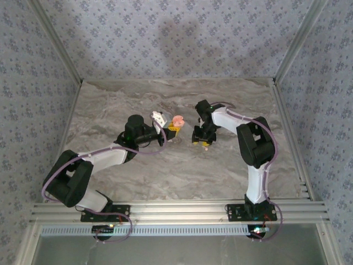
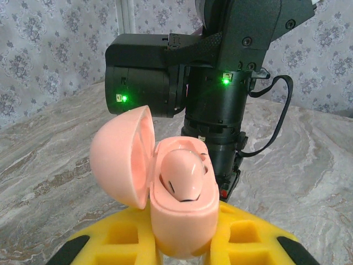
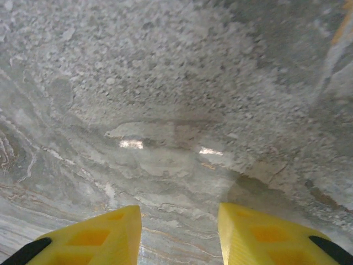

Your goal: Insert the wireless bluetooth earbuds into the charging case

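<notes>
Top cam: L gripper point(image 1: 172, 131) was at mid-table over the marble table point(image 1: 138, 171), holding a small pink charging case point(image 1: 177, 120). R gripper point(image 1: 205, 142) hung just beside it on the right, pointing down at the surface. Case detail was not readable from above. L wrist cam supplied it: the case was upright and pinched between the yellow L fingers point(image 2: 110, 240). Its lid point(image 2: 118, 157) was hinged open to the left, and one pink earbud point(image 2: 182, 174) was seated in the body, rounded end up. Any 2nd bay was hidden by that bud, so occupancy could not be told. The black R arm housing point(image 2: 220, 83), w/ two green LEDs lit, stood directly behind the case. R wrist cam: yellow R fingers point(image 3: 105, 234) were spread apart w/ nothing between them, over bare marble w/ two light glints.
</notes>
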Action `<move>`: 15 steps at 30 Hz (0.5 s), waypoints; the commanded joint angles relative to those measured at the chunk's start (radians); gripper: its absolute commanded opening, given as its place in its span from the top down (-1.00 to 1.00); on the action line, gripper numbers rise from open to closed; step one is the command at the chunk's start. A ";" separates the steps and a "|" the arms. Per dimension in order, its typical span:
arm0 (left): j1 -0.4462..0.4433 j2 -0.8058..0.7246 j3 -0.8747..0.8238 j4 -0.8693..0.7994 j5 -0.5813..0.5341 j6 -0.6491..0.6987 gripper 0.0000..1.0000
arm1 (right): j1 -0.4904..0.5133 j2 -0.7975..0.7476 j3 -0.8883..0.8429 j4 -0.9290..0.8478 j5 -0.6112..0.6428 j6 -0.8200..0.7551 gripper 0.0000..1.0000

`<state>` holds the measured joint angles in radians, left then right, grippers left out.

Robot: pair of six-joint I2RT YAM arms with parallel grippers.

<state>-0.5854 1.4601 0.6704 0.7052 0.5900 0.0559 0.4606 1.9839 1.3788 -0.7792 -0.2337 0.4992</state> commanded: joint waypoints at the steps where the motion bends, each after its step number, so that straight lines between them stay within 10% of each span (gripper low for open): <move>1: -0.002 -0.025 0.025 0.007 0.005 0.010 0.90 | 0.012 -0.010 -0.001 -0.043 -0.025 -0.033 0.18; 15: -0.003 -0.025 0.026 0.005 0.009 0.010 0.90 | 0.049 -0.049 -0.006 -0.136 -0.018 -0.030 0.25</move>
<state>-0.5854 1.4601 0.6708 0.7052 0.5900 0.0555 0.5022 1.9762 1.3788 -0.8516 -0.2501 0.4774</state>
